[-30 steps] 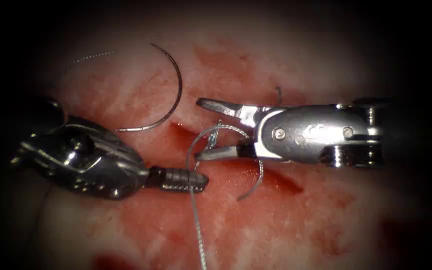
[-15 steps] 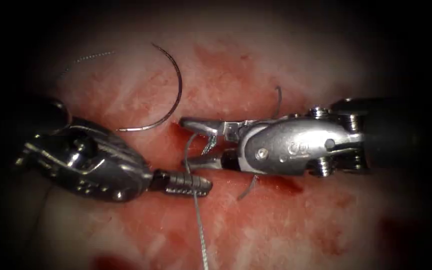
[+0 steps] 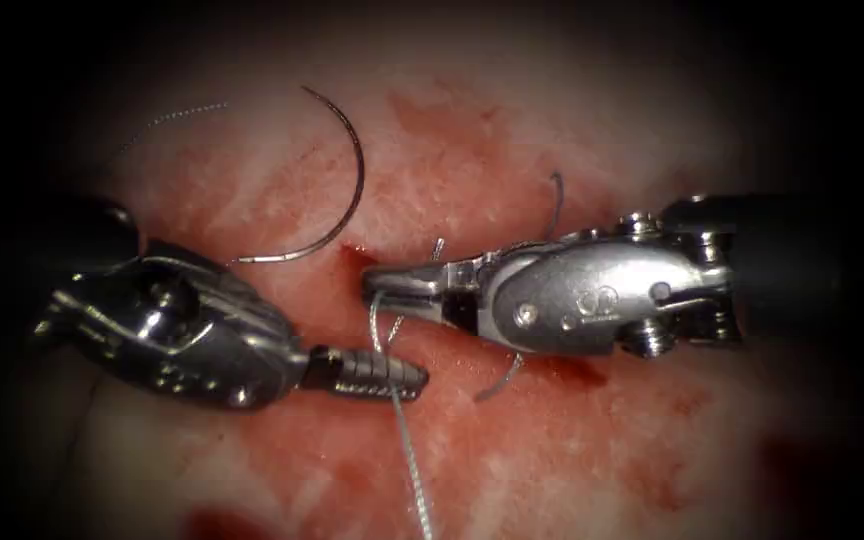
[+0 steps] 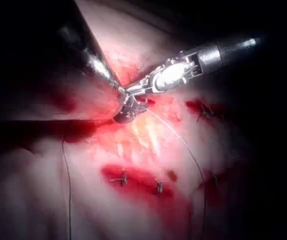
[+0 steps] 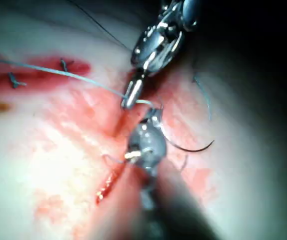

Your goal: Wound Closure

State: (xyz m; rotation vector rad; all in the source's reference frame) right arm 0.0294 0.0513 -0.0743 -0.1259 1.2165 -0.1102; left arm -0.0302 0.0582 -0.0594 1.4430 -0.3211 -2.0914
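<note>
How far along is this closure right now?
Done: the needle lies free on the tissue, left of the cut. In hand: the left claw and right claw both grip the thread. Left: red fluid still marks the cut.

**A surgical practice bench**

Two metal tools are working close over a slab of tissue (image 3: 472, 130) that is lying wet with red fluid (image 3: 552, 365), with a curved needle (image 3: 337, 190), thread (image 3: 407, 440) and finished stitches (image 4: 158, 186) showing.
</note>
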